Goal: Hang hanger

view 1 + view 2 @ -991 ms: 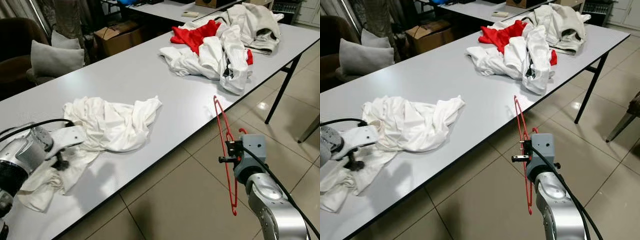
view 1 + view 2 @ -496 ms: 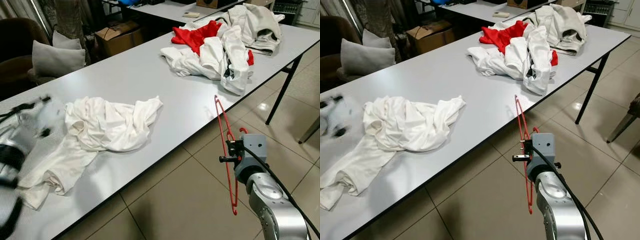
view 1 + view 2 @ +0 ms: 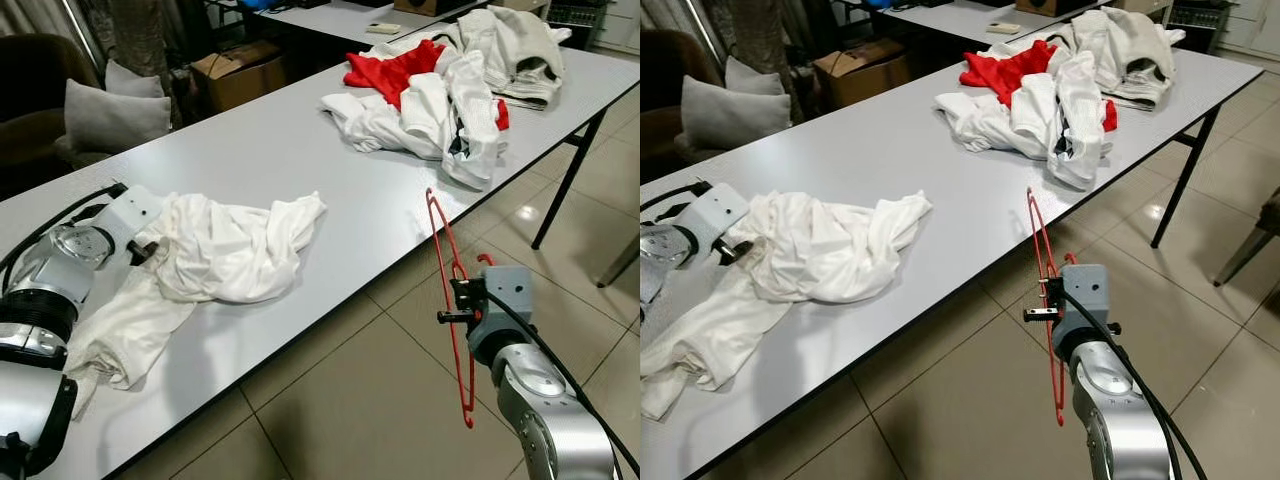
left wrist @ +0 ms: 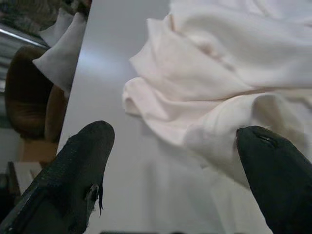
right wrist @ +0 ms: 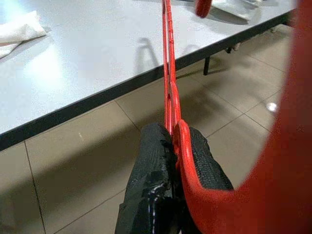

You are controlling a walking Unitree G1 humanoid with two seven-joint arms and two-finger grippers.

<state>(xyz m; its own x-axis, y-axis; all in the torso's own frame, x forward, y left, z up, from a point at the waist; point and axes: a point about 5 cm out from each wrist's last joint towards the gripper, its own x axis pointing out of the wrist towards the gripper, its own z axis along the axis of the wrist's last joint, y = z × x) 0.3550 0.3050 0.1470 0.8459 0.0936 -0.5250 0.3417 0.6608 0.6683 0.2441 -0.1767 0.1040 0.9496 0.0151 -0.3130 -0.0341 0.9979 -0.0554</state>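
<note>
A thin red hanger (image 3: 449, 301) stands upright off the table's front edge, over the tiled floor. My right gripper (image 3: 456, 300) is shut on it; its black fingers (image 5: 156, 180) clamp the red wire. A crumpled white garment (image 3: 220, 250) lies on the grey table (image 3: 250, 150) at the left. My left gripper (image 3: 150, 252) sits at that garment's left edge. In the left wrist view its fingers (image 4: 73, 170) are spread wide over the white garment (image 4: 219, 87), holding nothing.
A heap of white and red clothes (image 3: 440, 80) lies at the table's far right. A table leg (image 3: 565, 180) stands to the right. An armchair with a grey cushion (image 3: 105, 115) and a cardboard box (image 3: 235, 70) are behind the table.
My left arm has swung up from the garment's near end to its left edge. The right arm and hanger have stayed put.
</note>
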